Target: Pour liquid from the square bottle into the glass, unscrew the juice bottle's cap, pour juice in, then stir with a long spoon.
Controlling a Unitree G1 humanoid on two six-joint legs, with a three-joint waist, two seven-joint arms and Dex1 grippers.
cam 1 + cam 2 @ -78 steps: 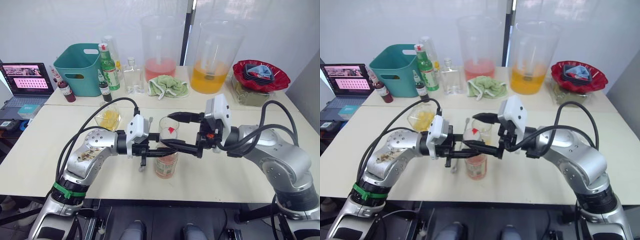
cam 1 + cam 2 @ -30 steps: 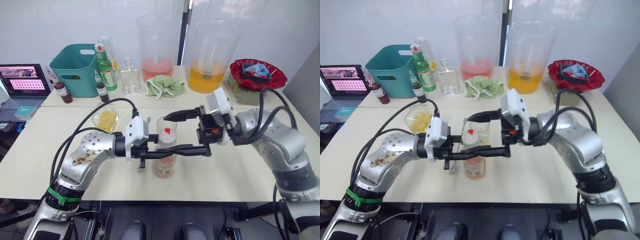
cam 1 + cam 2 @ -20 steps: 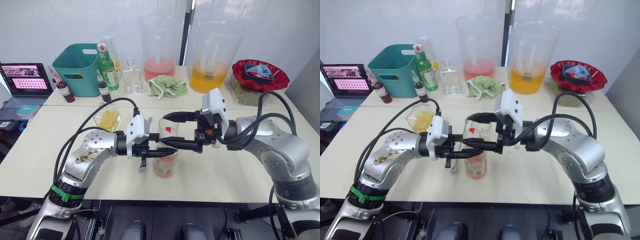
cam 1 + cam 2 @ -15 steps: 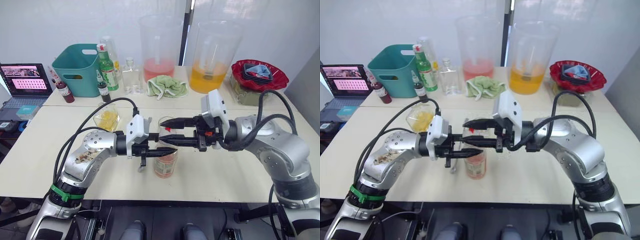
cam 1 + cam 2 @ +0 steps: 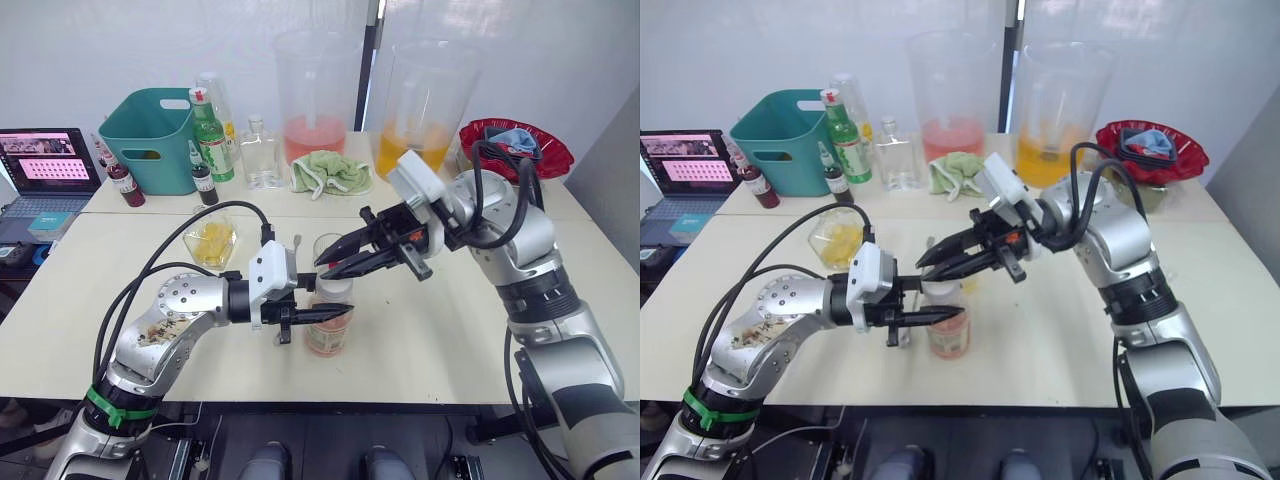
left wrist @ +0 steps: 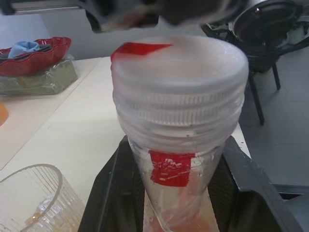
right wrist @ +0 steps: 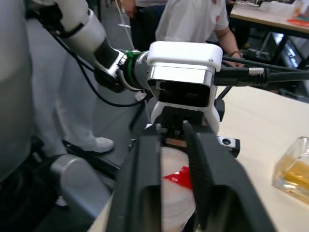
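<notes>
The juice bottle [image 5: 328, 335] stands near the table's front edge, pinkish liquid low inside. My left gripper [image 5: 335, 313] is shut on its neck, one black finger on each side [image 6: 111, 193]. Its white cap [image 6: 178, 72] with a red sticker sits on the bottle. My right gripper [image 5: 325, 268] slants down from the back right, and its fingers [image 7: 145, 183] are nearly shut just above the cap. The empty glass [image 5: 325, 243] stands just behind the bottle. The square bottle [image 5: 262, 152] stands at the back by the green bottle. A long spoon [image 5: 296, 245] lies left of the glass, mostly hidden.
A ribbed glass of yellow liquid [image 5: 212, 240] stands left of the task glass. At the back are a teal basket [image 5: 150, 135], green bottle [image 5: 213, 130], red pitcher [image 5: 318, 100], orange pitcher [image 5: 425, 110], green cloth [image 5: 330, 172] and red bowl [image 5: 515, 145]. A laptop [image 5: 45, 165] sits far left.
My right gripper's wide-open fingers came in over the bottle and closed on the cap. The wrist has since turned and the arm swung up toward the back. The left gripper kept its hold.
</notes>
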